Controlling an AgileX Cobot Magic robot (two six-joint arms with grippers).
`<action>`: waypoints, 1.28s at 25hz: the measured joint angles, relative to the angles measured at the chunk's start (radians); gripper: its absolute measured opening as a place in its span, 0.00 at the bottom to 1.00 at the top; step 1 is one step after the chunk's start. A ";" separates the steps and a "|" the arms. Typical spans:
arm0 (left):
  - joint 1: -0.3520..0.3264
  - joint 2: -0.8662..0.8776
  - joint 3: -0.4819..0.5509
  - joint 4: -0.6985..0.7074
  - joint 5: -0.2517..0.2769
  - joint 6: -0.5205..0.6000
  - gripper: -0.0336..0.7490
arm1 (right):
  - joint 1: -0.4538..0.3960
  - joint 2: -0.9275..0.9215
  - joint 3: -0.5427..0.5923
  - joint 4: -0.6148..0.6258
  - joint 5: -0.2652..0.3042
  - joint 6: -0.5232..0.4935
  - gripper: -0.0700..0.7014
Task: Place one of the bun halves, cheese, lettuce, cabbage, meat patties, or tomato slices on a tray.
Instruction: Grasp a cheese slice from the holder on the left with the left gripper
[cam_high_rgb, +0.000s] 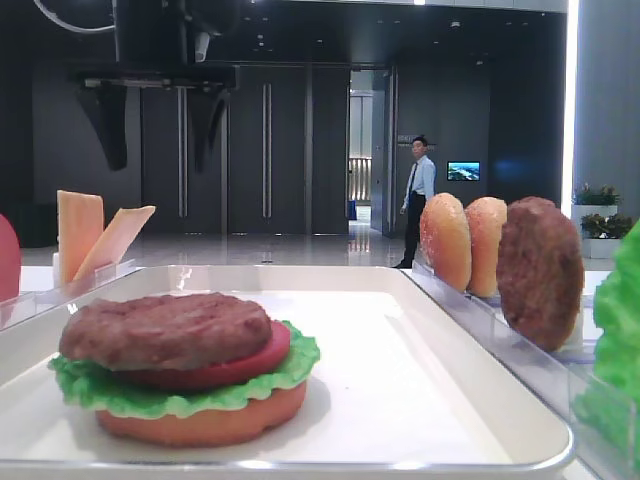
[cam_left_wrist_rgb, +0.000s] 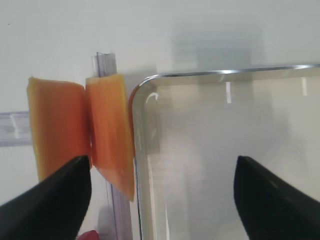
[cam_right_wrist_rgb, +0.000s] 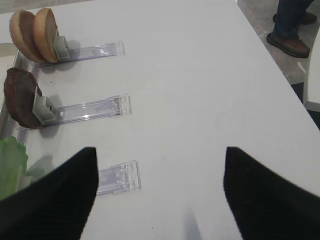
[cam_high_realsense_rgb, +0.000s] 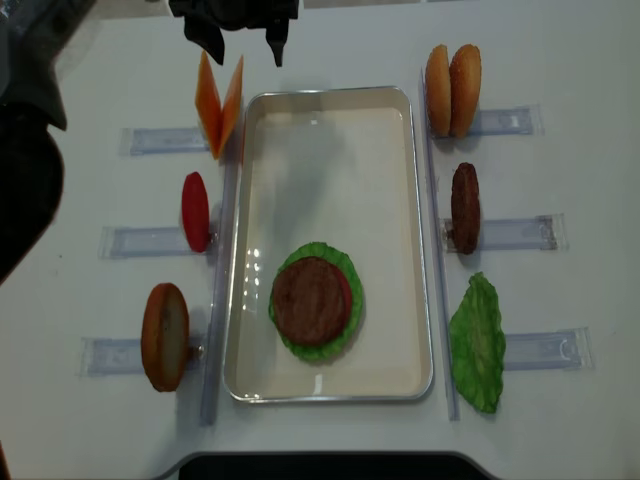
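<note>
No readable text, labels, brands or nos. anywhere; wall screen (cam_high_rgb: 463, 171) in background too small/blurry to make out.

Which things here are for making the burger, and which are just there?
For the job:
tray
stacked burger
cheese
bun halves
meat patty
lettuce
tomato slice
left gripper, open

Just there:
clear racks
man in doorway

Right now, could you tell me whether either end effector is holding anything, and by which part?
Nothing is held: the left end effector is open above the cheese and tray; the right end effector is open, empty.
</note>
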 joint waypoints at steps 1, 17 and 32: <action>0.000 0.011 0.000 0.004 0.000 -0.004 0.93 | 0.000 0.000 0.000 0.000 0.000 0.000 0.74; 0.000 0.110 0.000 0.094 -0.002 -0.016 0.93 | 0.000 0.000 0.000 0.000 0.000 0.000 0.74; 0.000 0.144 -0.001 0.152 -0.006 0.004 0.15 | 0.000 0.000 0.000 0.000 0.000 0.000 0.74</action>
